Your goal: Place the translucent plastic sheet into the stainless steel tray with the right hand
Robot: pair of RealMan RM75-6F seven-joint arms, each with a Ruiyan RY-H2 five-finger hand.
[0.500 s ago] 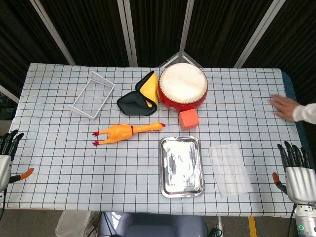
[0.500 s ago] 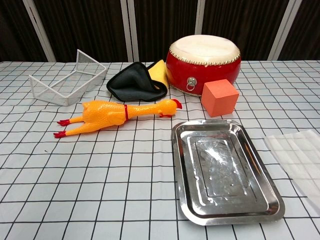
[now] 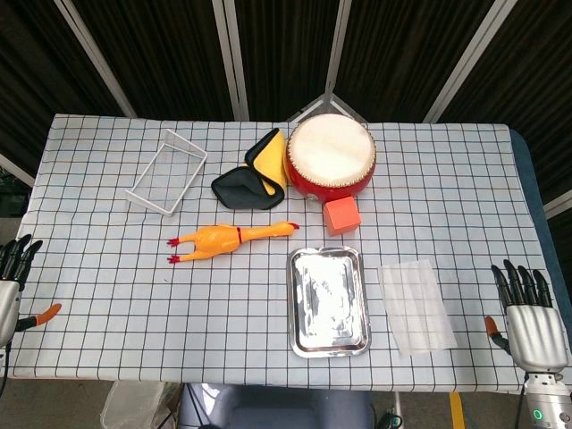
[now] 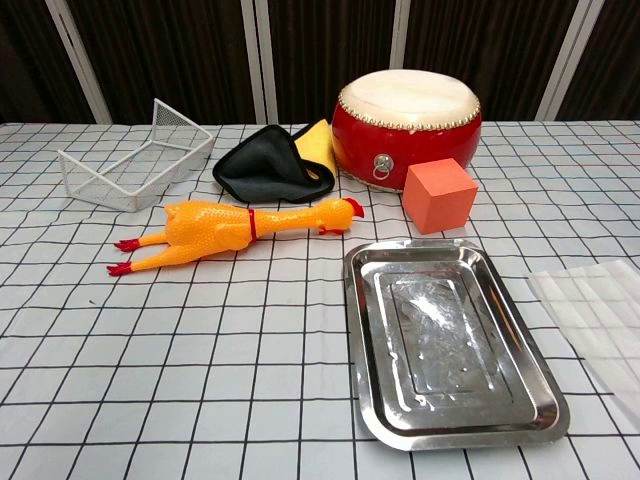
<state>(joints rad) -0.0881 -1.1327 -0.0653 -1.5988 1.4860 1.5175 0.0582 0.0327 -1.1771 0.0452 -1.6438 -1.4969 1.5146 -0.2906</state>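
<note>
Here, right hand [image 3: 531,317] spread and holding nothing, beside plastic sheet [image 3: 416,306], sheet near tray [image 3: 329,344].

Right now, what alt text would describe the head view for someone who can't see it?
A translucent plastic sheet lies flat just right of a stainless steel tray on a checked table. Both robot hands, the right hand and left hand, sit open at the table's near corners.

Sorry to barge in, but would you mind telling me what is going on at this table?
Nothing is being handled yet. The translucent plastic sheet lies flat on the table just right of the stainless steel tray, which holds nothing. The right hand hovers open near the table's right edge, apart from the sheet. The left hand waits at the far left.
</note>
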